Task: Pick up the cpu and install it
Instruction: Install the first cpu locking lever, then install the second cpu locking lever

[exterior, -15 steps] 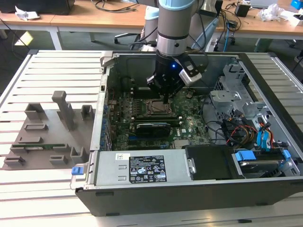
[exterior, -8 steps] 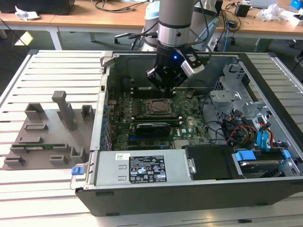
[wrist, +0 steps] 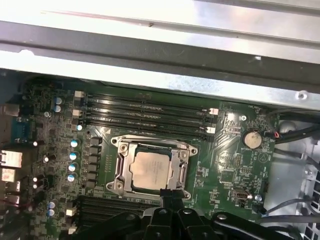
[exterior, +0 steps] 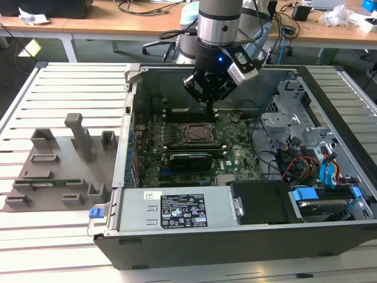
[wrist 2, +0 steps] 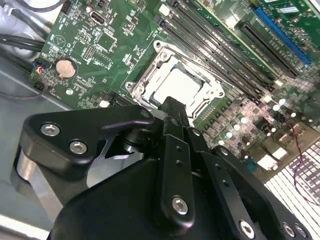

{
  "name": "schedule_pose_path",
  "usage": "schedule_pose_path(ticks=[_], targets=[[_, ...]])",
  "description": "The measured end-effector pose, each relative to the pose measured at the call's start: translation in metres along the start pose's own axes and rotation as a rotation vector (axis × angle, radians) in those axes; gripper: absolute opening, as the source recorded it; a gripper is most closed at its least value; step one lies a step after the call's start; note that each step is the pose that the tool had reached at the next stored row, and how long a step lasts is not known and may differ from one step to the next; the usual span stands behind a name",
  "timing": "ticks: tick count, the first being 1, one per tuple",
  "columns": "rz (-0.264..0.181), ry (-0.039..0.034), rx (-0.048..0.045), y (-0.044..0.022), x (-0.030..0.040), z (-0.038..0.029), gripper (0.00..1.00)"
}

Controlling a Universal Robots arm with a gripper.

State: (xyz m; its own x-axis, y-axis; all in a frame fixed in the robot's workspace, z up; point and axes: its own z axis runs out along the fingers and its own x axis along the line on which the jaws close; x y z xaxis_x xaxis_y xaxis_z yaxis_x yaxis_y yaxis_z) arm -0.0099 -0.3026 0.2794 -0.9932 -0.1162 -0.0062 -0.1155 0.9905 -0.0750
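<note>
With the cpu already seated in its motherboard socket, the gripper hovered above, jaws closed and empty.

This looks like a robotics or electronics lab. An opened computer case lies flat on a slatted white metal bench, beside a grey fixture plate with printed holders at the exterior view's left. At the far side stand wooden desks strewn with cables and crumpled paper, and what seems an office chair base, partly hidden.
</note>
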Motion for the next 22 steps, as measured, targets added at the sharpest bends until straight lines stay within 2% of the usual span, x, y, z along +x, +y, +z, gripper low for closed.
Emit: schedule_pose_path(ticks=[2,3,19,20,21,22], targets=[[0.000,0.0000,-0.0001,-0.0006,-0.0001,-0.0075,0.11],[0.000,0.0000,-0.0001,-0.0006,-0.0001,-0.0085,0.11],[0.000,0.0001,0.0000,-0.0015,0.0000,-0.0096,0.11],[0.000,-0.0003,-0.0029,-0.0035,0.0003,-0.0094,0.11],[0.000,-0.0014,-0.0123,-0.0081,0.0008,-0.0090,0.11],[0.000,-0.0019,-0.0166,-0.0101,0.0010,-0.0089,0.11]])
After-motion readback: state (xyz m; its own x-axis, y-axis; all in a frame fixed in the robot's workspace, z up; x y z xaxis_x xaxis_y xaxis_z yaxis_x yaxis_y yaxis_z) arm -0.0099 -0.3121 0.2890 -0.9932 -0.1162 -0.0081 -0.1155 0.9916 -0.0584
